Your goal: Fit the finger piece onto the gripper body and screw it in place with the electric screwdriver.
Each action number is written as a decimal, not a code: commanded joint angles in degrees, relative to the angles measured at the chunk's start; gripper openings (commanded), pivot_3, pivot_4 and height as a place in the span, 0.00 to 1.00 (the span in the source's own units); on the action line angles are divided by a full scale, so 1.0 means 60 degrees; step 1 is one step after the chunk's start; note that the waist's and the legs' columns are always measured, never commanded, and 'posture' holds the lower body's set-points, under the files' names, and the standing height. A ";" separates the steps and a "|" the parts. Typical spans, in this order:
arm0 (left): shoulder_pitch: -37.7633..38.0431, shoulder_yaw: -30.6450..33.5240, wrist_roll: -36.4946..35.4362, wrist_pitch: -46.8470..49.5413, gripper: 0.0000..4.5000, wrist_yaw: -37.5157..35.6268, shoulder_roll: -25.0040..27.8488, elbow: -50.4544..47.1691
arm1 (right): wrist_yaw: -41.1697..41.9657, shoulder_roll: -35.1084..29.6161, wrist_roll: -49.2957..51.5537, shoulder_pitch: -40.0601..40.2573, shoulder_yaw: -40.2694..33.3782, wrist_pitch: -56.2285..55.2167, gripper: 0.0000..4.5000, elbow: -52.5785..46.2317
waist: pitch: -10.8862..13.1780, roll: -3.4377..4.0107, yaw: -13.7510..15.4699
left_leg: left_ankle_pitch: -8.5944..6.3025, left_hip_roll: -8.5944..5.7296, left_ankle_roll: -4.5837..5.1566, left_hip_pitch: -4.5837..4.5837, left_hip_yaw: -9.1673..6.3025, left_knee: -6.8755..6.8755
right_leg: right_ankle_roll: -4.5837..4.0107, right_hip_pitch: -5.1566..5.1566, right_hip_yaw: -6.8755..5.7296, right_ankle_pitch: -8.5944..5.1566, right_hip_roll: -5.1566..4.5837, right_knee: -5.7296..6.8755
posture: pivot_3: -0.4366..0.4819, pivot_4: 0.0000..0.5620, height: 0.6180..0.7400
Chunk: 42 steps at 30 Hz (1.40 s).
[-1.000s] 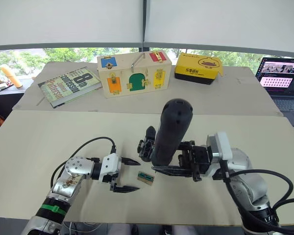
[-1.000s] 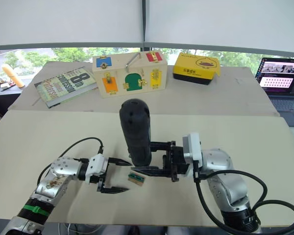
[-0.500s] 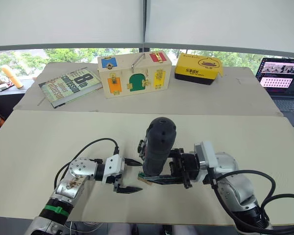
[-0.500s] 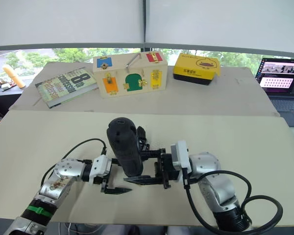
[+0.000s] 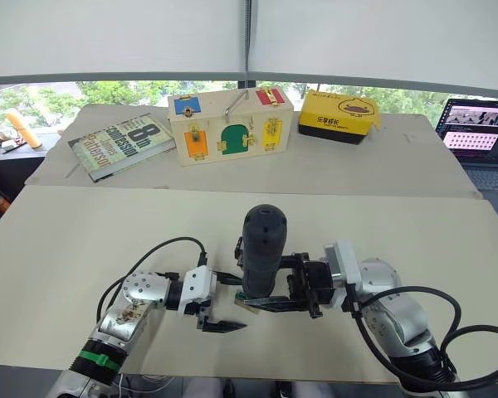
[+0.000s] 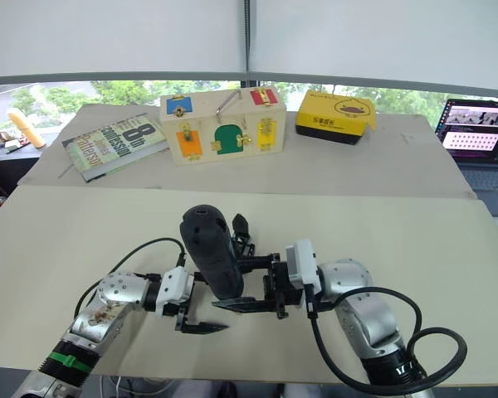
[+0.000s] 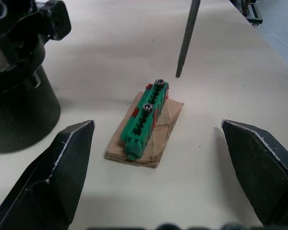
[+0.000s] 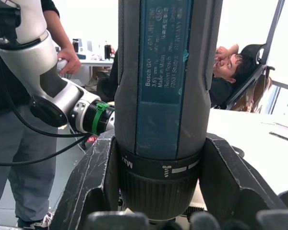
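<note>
Table (image 5: 83, 249): broad, matte cream board; behind it a second surface carries a book (image 5: 120, 145), a wooden latch box (image 5: 231, 126), a yellow case (image 5: 339, 116) and a laptop (image 5: 480, 128).

Screwdriver (image 5: 261, 253): thick dark cylinder with rounded cap, blue label panel and ribbed collar; held upright in the right gripper (image 5: 275, 292), whose fingers are pinched on its lower body. Against one second ago the tool has come down and toward the left arm, and now stands lower and nearer the centre; its thin metal bit (image 7: 187, 38) ends just beside a small green block (image 7: 145, 120), tip apart from the two screws on it. Judgement: the driver is being brought to the screws, not yet seated.

Gripper body (image 5: 242, 249): black linkage assembly on a round base, just behind the screwdriver and largely hidden by it; the left wrist view shows its smooth dark base.

Left gripper (image 5: 224, 303): has advanced toward the green block; its black pointed fingers (image 7: 62, 158) are spread wide, straddling the block without touching, holding nothing.

Green block: ridged plastic strip, lying on a scrap of brown card (image 7: 168, 120).

Finger piece: cannot be identified; judgement: fitting appears not yet done.
</note>
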 commanded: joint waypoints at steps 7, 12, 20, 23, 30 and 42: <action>-0.0013 -0.0246 0.0148 0.0081 1.00 0.0064 -0.0052 0.0113 | -0.0009 0.0025 0.0285 -0.0074 -0.0241 -0.0444 0.42 -0.0194 | 0.0000 0.0000 0.0014 | 0.0000 0.0001 0.0000 0.0000 -0.0002 0.0000 | -0.0001 0.0000 0.0000 0.0001 -0.0001 0.0001 | 0.48 0.27 1.00; 0.0007 -0.0269 0.0181 0.0081 1.00 0.0091 -0.0079 0.0137 | -0.0037 0.0016 0.0250 -0.0106 -0.0258 -0.0443 0.42 -0.0141 | 0.0000 0.0000 0.0016 | 0.0000 0.0001 0.0001 0.0000 -0.0003 0.0000 | -0.0002 0.0000 -0.0001 0.0001 -0.0002 0.0001 | 0.48 0.27 1.00; -0.0049 -0.0243 0.0221 0.0086 1.00 0.0159 -0.0125 0.0235 | -0.0117 0.0009 0.0232 -0.0023 -0.0340 -0.0428 0.42 -0.0129 | -0.0001 0.0002 0.0024 | 0.0000 0.0001 0.0002 0.0000 -0.0005 0.0000 | -0.0002 0.0003 -0.0002 0.0001 -0.0005 0.0001 | 0.48 0.27 1.00; -0.0038 -0.0240 0.0221 0.0077 1.00 0.0145 -0.0118 0.0254 | -0.0105 -0.0012 0.0223 0.0002 -0.0358 -0.0426 0.42 -0.0116 | -0.0002 0.0003 0.0026 | 0.0001 0.0001 0.0003 0.0001 -0.0006 0.0000 | -0.0002 0.0004 -0.0002 0.0002 -0.0007 0.0002 | 0.48 0.27 1.00; -0.0020 -0.0242 0.0226 0.0015 1.00 0.0077 -0.0077 0.0329 | -0.0078 -0.0032 0.0189 0.0045 -0.0321 -0.0447 0.42 -0.0052 | -0.0003 0.0005 0.0024 | 0.0002 0.0002 0.0004 0.0003 -0.0007 0.0001 | -0.0003 0.0005 -0.0001 0.0002 -0.0009 0.0003 | 0.48 0.27 1.00; 0.0114 -0.0222 0.0218 -0.0049 1.00 0.0085 -0.0038 0.0358 | -0.0080 -0.0019 0.0128 0.0060 -0.0307 -0.0512 0.42 0.0044 | -0.0003 0.0006 0.0021 | 0.0002 0.0004 0.0005 0.0004 -0.0007 0.0001 | -0.0004 0.0005 0.0000 0.0003 -0.0008 0.0003 | 0.48 0.27 1.00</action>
